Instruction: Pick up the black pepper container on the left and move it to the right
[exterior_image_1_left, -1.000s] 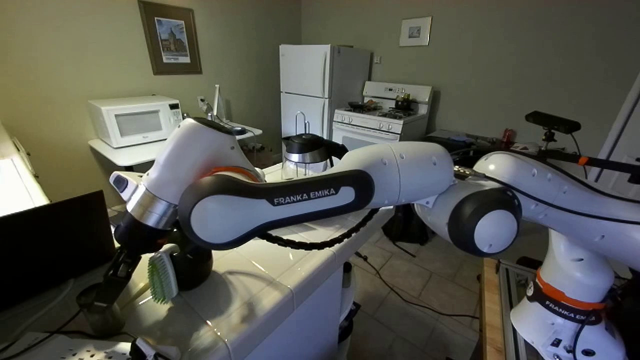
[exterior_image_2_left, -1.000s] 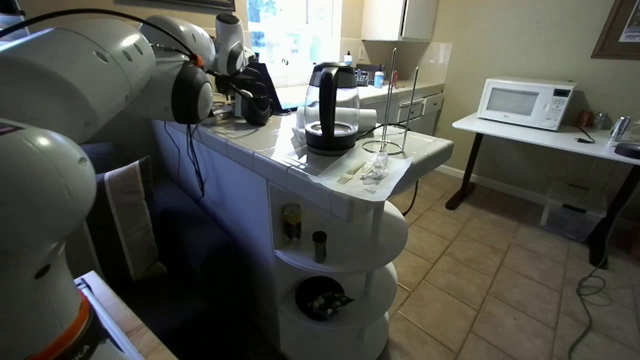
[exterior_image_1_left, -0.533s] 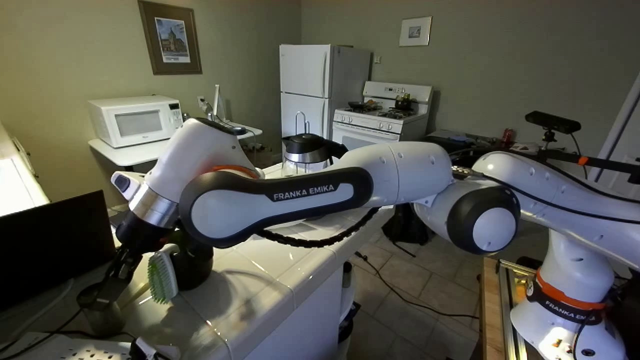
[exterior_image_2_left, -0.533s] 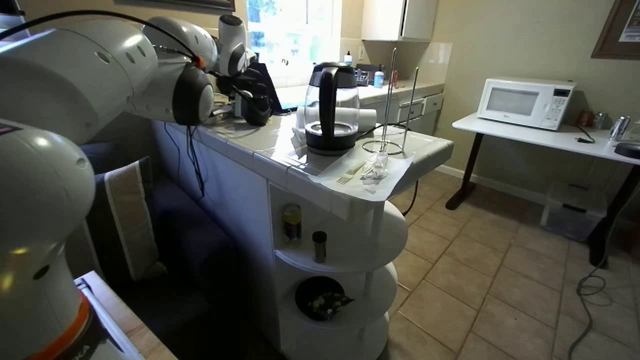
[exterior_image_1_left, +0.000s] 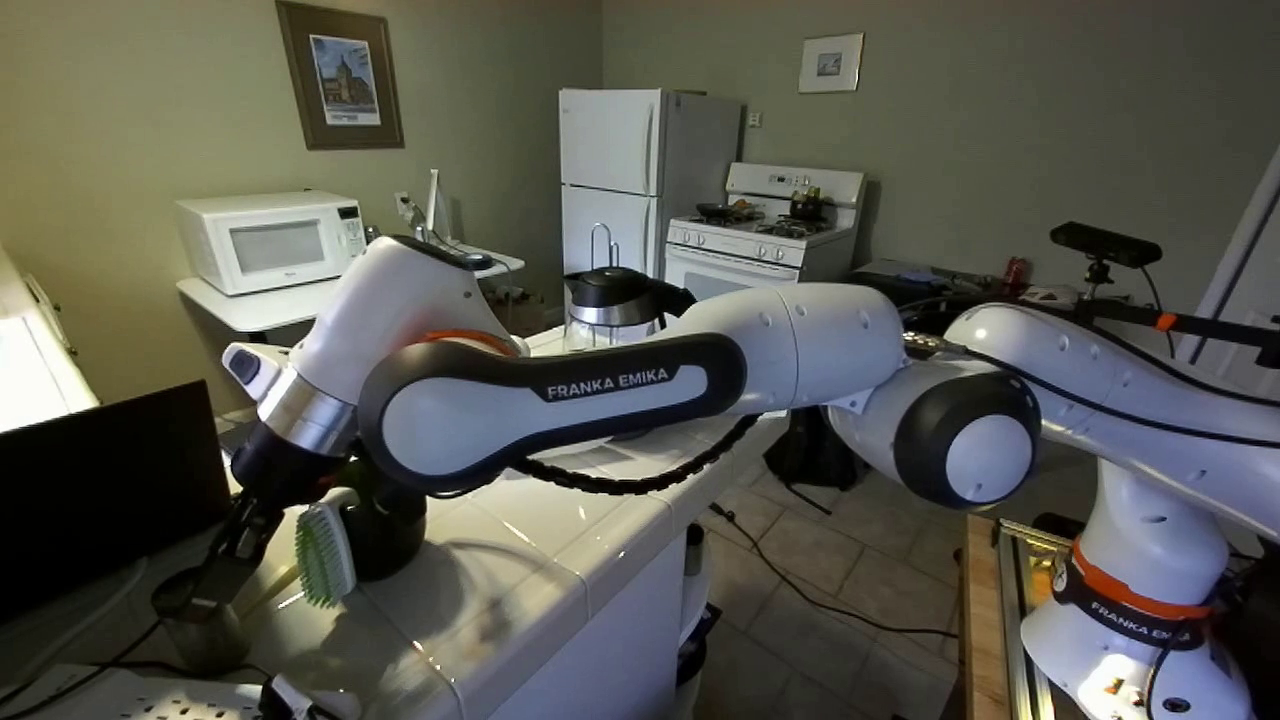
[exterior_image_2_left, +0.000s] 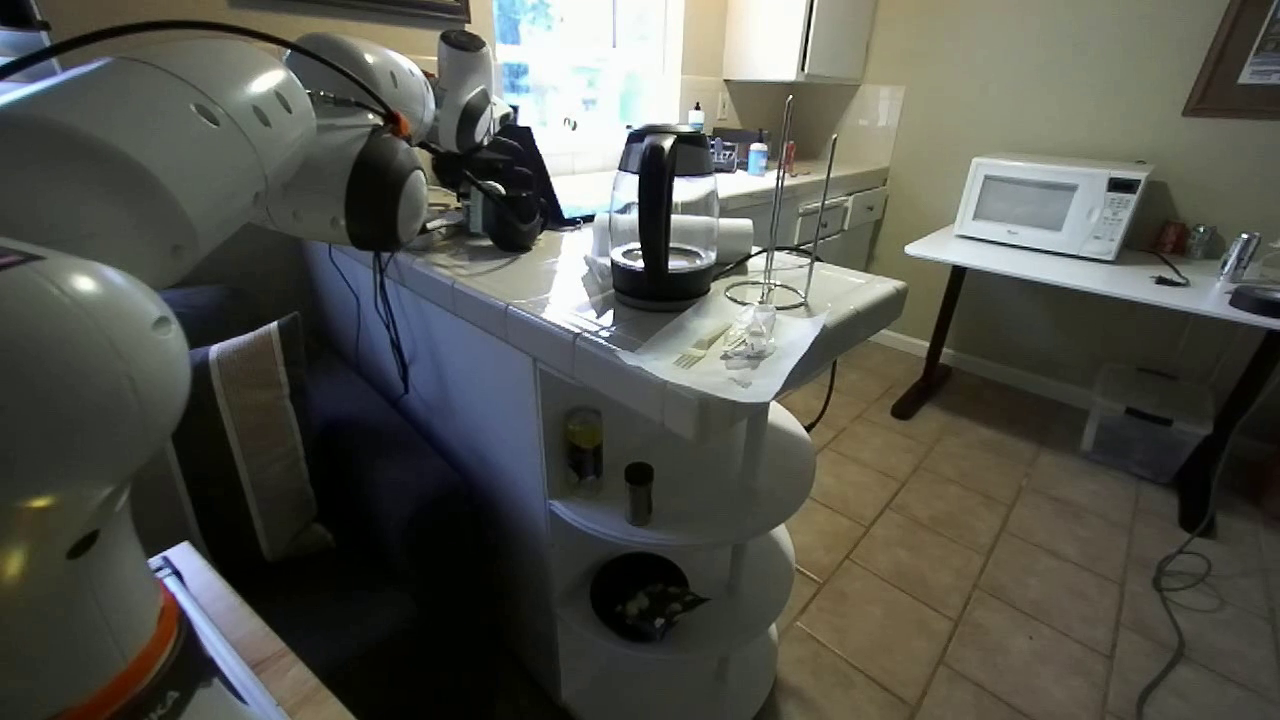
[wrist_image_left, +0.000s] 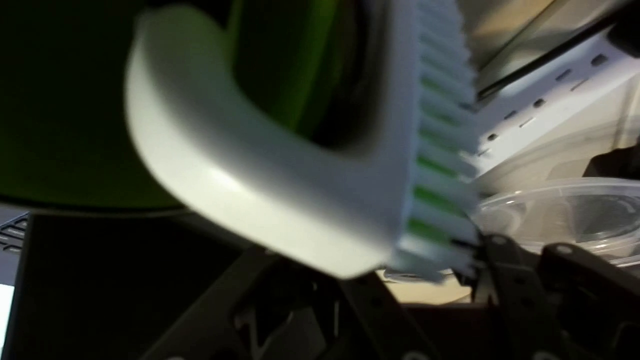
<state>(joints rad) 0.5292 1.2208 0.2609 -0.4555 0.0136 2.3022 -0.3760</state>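
The claw (exterior_image_1_left: 212, 592) slants down in an exterior view, its tip overlapping the top of the black pepper container (exterior_image_1_left: 208, 642), which stands roughly upright on the white tiled counter (exterior_image_1_left: 520, 545). In the wrist view its two fingers (wrist_image_left: 522, 305) come in from the bottom edge with a gap between them, but what fills the gap is too dark to make out, so whether they are gripping the container cannot be told. Just beside the claw is a white brush (exterior_image_1_left: 325, 555) with partly green bristles, and right next to that a rounded black pot (exterior_image_1_left: 395, 545), which shows green in the wrist view. A black screen (exterior_image_1_left: 105, 500) stands near the claw too. At the right of the wrist view are a white slotted strip (wrist_image_left: 545, 95) and a clear plastic tub (wrist_image_left: 565, 215). Well apart, farther along the counter, stands a glass kettle (exterior_image_2_left: 665, 210) with a black handle, seen in both exterior views; a paper towel roll (exterior_image_2_left: 735, 240) lies behind it on its side, near a wire stand (exterior_image_2_left: 778, 200) and a sheet of paper (exterior_image_2_left: 790, 345) holding a fork (exterior_image_2_left: 700, 347). White shelves (exterior_image_2_left: 720, 500) below carry two small jars (exterior_image_2_left: 638, 495). Across the room are a microwave (exterior_image_1_left: 280, 245), a fridge (exterior_image_1_left: 610, 140) and a stove (exterior_image_1_left: 730, 270).
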